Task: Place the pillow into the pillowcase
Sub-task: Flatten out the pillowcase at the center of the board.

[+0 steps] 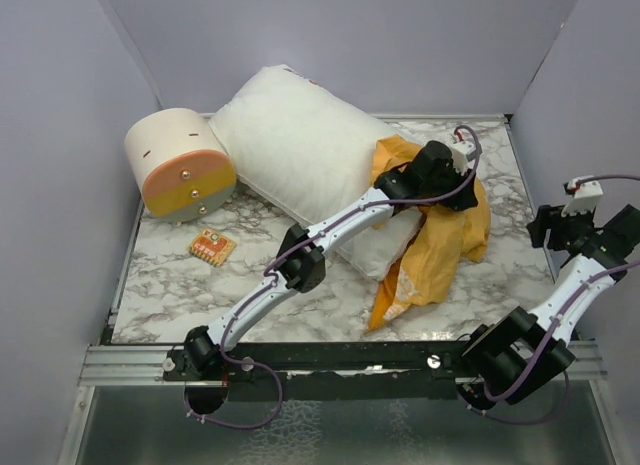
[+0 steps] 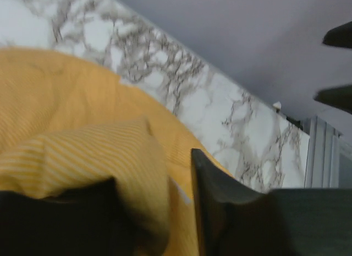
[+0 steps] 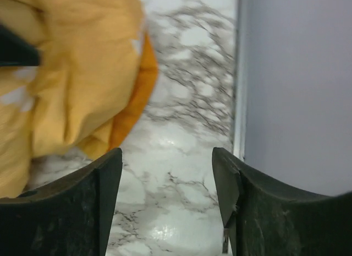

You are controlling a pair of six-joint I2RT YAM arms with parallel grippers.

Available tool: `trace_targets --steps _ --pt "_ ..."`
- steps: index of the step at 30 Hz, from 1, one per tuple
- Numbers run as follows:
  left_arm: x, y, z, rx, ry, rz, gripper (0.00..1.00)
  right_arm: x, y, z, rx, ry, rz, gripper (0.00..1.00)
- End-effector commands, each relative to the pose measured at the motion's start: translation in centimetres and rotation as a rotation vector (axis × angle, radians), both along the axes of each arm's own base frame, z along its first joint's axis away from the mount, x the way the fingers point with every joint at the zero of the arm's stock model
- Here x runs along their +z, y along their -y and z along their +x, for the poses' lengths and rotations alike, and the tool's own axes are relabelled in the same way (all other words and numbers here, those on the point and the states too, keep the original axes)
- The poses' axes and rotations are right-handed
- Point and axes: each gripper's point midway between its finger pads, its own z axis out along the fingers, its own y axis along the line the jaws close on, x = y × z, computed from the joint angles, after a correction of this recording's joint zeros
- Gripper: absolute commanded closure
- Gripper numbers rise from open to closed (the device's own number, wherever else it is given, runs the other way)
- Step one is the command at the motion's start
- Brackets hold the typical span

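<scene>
The plump white pillow point(image 1: 300, 150) lies at the back of the marble table, its near right end under the crumpled orange-yellow pillowcase point(image 1: 440, 235). My left arm reaches across the pillow, with my left gripper point(image 1: 450, 190) on the top of the pillowcase. In the left wrist view my left gripper point(image 2: 154, 168) is open. A striped fold of pillowcase point(image 2: 99, 151) drapes over one finger, clear of the other finger point(image 2: 220, 206). My right gripper point(image 1: 545, 227) hovers right of the pillowcase. It point(image 3: 168, 157) is open over bare marble, with the pillowcase point(image 3: 71, 74) ahead to the left.
A cream-and-orange cylinder point(image 1: 180, 165) stands at the back left beside the pillow. A small orange patterned packet point(image 1: 212, 246) lies in front of it. Grey walls enclose the table point(image 1: 300, 305) on three sides; the right wall point(image 3: 297, 85) is close to my right gripper.
</scene>
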Motion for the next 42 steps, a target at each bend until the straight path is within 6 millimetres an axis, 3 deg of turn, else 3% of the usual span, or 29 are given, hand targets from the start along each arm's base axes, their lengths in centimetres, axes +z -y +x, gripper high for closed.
trace_targets --steps 1,5,11,13,17,18,21,24,27,30,35,42 --pt "4.6 -3.5 1.8 0.040 -0.024 -0.010 0.52 3.8 -9.5 -0.7 0.494 0.163 0.048 0.27" --pt "8.5 -7.3 1.7 0.036 -0.015 0.030 0.37 6.1 -12.5 -1.5 0.615 0.249 0.076 0.18" --pt "11.9 -11.4 -1.8 -0.038 0.015 0.104 0.29 9.2 -15.8 -2.6 0.779 0.417 -0.009 0.07" --pt "11.8 -12.9 -3.0 -0.045 0.020 0.132 0.26 10.1 -16.3 -2.7 0.795 0.461 -0.014 0.00" --pt "13.0 -16.9 -5.1 0.017 0.106 0.111 0.21 11.8 -17.2 -2.2 0.844 0.462 0.030 0.00" --pt "12.5 -18.1 -5.6 0.040 0.120 0.108 0.17 12.1 -17.7 -1.9 0.871 0.444 0.055 0.00" --pt "13.3 -22.5 -7.7 0.127 0.199 0.042 0.02 12.5 -19.2 -0.7 0.940 0.358 0.167 0.00" --pt "13.1 -27.1 -9.3 0.220 0.229 0.006 0.01 13.4 -20.2 0.3 0.982 0.316 0.230 0.01" --pt "13.0 -29.8 -12.2 0.203 0.193 -0.028 0.01 14.1 -21.1 1.6 0.996 0.264 0.240 0.02" --pt "11.4 -30.7 -14.5 0.176 0.113 -0.061 0.03 14.3 -22.4 2.7 1.000 0.234 0.194 0.02" --pt "8.5 -30.3 -17.9 0.099 -0.006 -0.171 0.10 14.8 -24.9 4.6 1.058 0.223 0.151 0.02" --pt "4.2 -26.0 -23.0 0.054 0.136 -0.133 0.09 13.2 -30.8 9.3 1.162 0.207 -0.060 0.02"
